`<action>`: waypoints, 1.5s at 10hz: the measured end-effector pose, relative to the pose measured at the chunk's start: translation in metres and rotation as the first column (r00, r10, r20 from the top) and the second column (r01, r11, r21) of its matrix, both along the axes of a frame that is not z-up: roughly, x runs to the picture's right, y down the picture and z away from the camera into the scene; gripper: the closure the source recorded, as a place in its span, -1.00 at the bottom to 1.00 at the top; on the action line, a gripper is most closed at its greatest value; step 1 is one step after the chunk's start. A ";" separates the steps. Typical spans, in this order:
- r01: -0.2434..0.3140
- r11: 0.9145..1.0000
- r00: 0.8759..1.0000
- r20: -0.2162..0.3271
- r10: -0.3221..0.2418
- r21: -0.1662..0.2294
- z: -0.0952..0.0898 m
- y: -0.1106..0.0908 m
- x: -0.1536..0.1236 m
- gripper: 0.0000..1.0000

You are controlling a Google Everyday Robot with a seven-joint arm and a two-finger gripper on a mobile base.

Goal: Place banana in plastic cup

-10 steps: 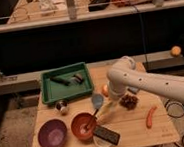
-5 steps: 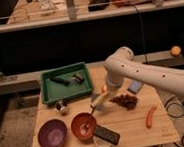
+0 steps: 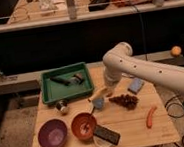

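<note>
The white arm reaches in from the right and bends down over the middle of the wooden table (image 3: 138, 133). My gripper (image 3: 104, 90) is at its lower end, just right of the green tray. It is shut on the pale-yellow banana (image 3: 98, 94), which hangs tilted with its lower end to the left. The small light-blue plastic cup (image 3: 98, 104) stands right under the banana, on the table between the tray and the dark grapes. The banana's lower end is just above the cup's rim.
A green tray (image 3: 50, 95) with dark items sits at the back left, with a small metal can (image 3: 63, 106) in front of it. A purple bowl (image 3: 52, 134), a red-orange bowl (image 3: 84, 126) and a black slab on a white dish (image 3: 107, 135) stand at the front. Grapes (image 3: 124, 101), a blue sponge (image 3: 136, 85) and an orange-red sausage (image 3: 151, 116) lie to the right.
The arm's elbow has swung left and up. The gripper with the banana has lifted a little and now sits above the blue cup.
</note>
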State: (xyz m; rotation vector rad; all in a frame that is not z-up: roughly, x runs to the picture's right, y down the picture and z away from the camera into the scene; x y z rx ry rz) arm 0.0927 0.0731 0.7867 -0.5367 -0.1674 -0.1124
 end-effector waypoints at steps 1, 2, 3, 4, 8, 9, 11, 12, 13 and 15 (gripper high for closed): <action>-0.004 1.000 1.000 -0.005 0.004 -0.005 0.005 0.001 0.002 0.87; -0.007 1.000 1.000 -0.012 0.006 -0.016 0.011 0.003 0.004 0.66; -0.006 1.000 1.000 -0.016 0.005 -0.027 0.016 0.005 0.003 0.46; -0.005 0.999 1.000 -0.019 0.004 -0.036 0.021 0.007 0.001 0.27; -0.005 0.998 0.999 -0.042 0.002 -0.059 0.035 0.023 -0.002 -0.50; -0.002 0.998 0.999 -0.042 -0.001 -0.065 0.037 0.027 -0.006 -0.60; 0.008 0.998 0.999 -0.042 -0.011 -0.070 0.038 0.031 -0.011 -0.60; 0.015 0.997 0.999 -0.040 -0.018 -0.072 0.036 0.033 -0.015 -0.60; 0.019 0.997 0.999 -0.038 -0.022 -0.071 0.035 0.033 -0.016 -0.60; 0.027 0.997 0.999 -0.037 -0.029 -0.070 0.032 0.033 -0.019 -0.60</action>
